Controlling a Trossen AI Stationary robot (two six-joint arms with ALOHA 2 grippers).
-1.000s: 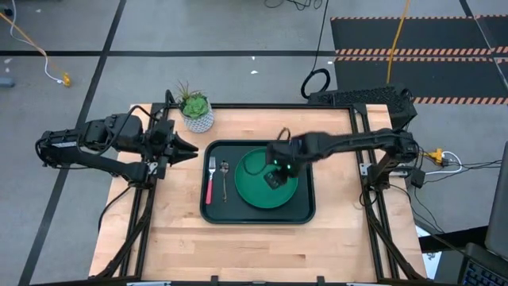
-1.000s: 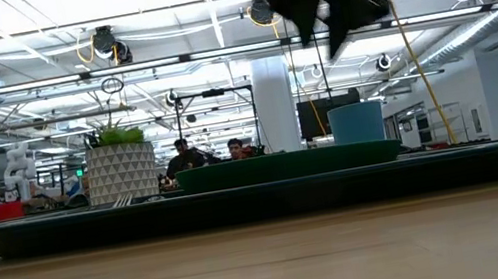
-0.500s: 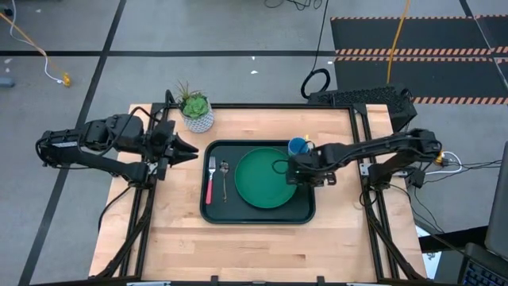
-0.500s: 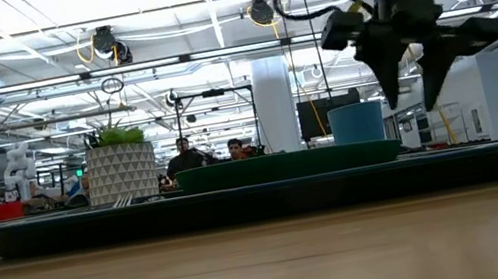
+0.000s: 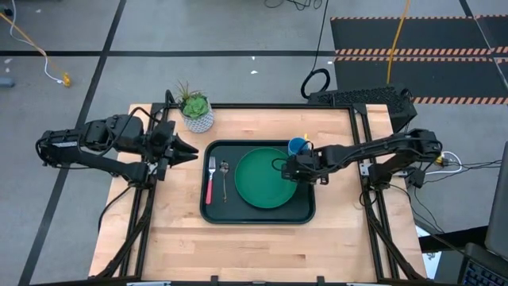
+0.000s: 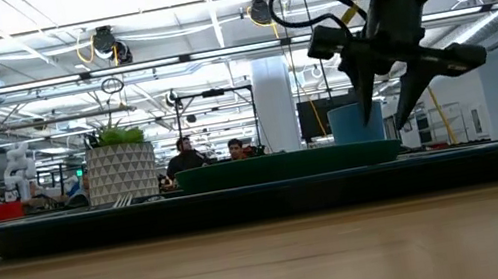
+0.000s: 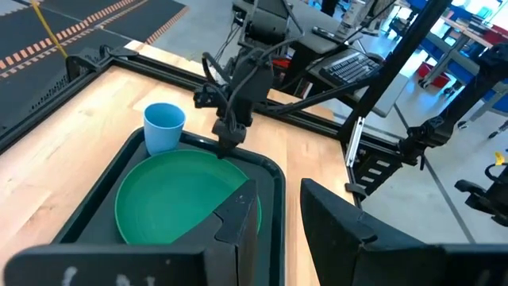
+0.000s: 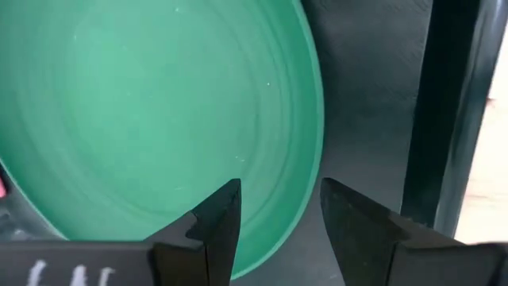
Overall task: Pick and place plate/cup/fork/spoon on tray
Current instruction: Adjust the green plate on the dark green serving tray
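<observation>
The dark tray [image 5: 306, 205] lies at the table's middle. On it rest the green plate [image 5: 263, 179], the pink-handled fork [image 5: 210, 183] and the silver spoon [image 5: 225, 179] left of the plate. The light-blue cup [image 5: 298, 145] stands upright in the tray's far right corner. My right gripper [image 5: 292, 168] is open and empty. It hovers over the plate's right rim [image 8: 305, 119], fingers pointing down, and also shows in the low view [image 6: 380, 105]. My left gripper [image 5: 189, 149] waits just left of the tray, open and empty.
A white speckled plant pot [image 5: 197, 117] stands on the table beyond the tray's far left corner. Bare wood [image 5: 238, 250] lies between the tray and the near edge. People sit far off in the room behind [image 6: 186, 155].
My right gripper has gone from above the plate's middle toward the table's right edge, to the plate's right rim, and has come down lower. With the arm moved aside, the cup now shows in the high view. Plate, cup, fork and spoon have stayed in place.
</observation>
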